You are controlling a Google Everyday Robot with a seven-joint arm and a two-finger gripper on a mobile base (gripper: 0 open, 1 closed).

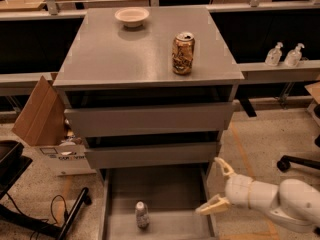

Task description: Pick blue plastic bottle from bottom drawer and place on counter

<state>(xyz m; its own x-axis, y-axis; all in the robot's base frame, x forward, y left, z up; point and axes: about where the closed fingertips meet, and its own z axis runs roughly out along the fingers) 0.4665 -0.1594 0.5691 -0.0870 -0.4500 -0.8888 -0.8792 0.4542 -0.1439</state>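
Jaws (spread wide) — at right wall of bottom drawer [165, 189].

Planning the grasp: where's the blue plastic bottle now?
Low in the camera view, the blue plastic bottle stands upright in the bottom drawer; the open gripper hovers to its right.

No legible text. Can [183, 53] on surface [125, 59], upper centre: printed design, lettering unreadable. White box [65, 156], left edge: dark print, unreadable. Bottle [142, 214], bottom centre: pale label, unreadable. Tool [220, 186] lower right, fingers spread.
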